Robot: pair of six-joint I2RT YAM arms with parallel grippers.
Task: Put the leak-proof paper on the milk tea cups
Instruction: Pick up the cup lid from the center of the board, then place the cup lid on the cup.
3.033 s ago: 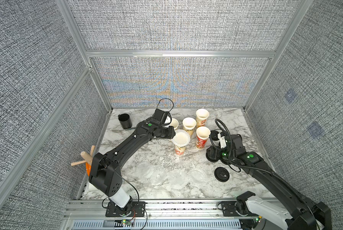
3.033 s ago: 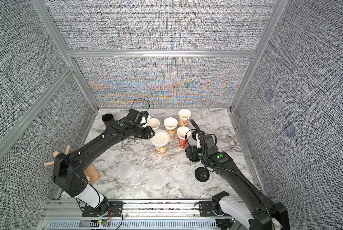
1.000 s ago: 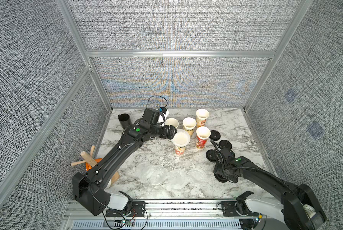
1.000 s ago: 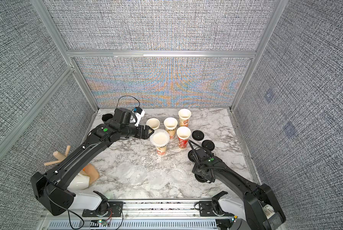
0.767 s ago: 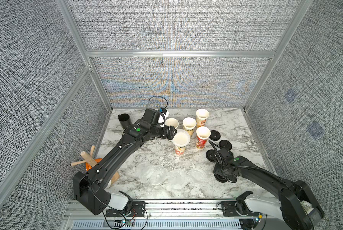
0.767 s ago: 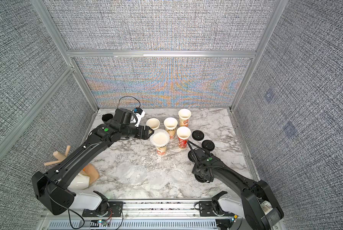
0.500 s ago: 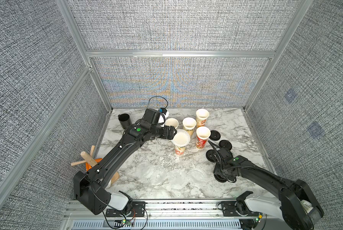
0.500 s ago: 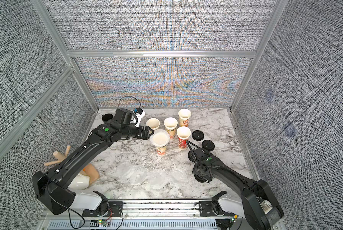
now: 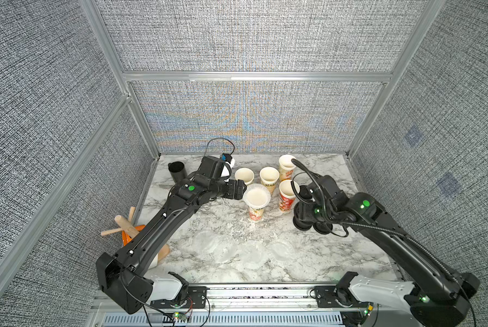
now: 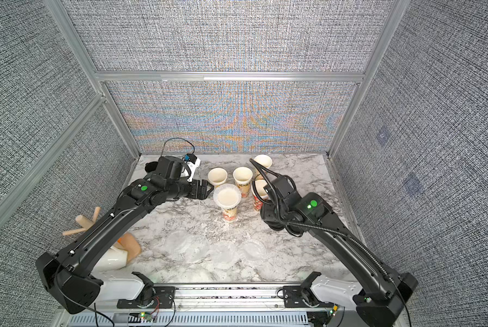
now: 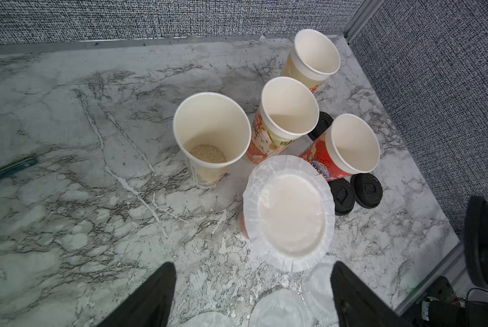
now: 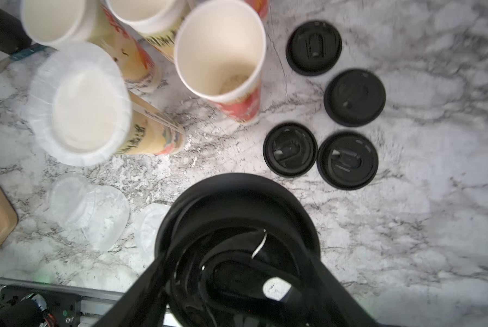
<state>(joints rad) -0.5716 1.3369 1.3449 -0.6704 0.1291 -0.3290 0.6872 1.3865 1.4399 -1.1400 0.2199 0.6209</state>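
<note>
- A white marble-patterned tabletop with grey veins, evenly lit, forms the floor of a booth.
- Grey woven fabric wall panels rise behind the tabletop and on both sides of it.
- Aluminium frame posts stand at its back corners.
- A horizontal aluminium rail crosses the back wall above it.
- A metal track runs along its front edge.

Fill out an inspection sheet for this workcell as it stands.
Surface: marble-pattern tabletop, scattered white crumbs.
Job's things: five milk tea cups; front cup covered by a paper sheet, four open; loose sheets lie flat near the front edge.
Clutter: short black cup rear left; four black lids on the table; wooden pieces at the left edge.
Grippers: left gripper open, empty, beside the covered cup; right gripper shut on a fifth lid.
Cables: cable loop above the left wrist; right arm's cable arches past the cups.
Surroundings: grey woven walls, aluminium frame.
</note>
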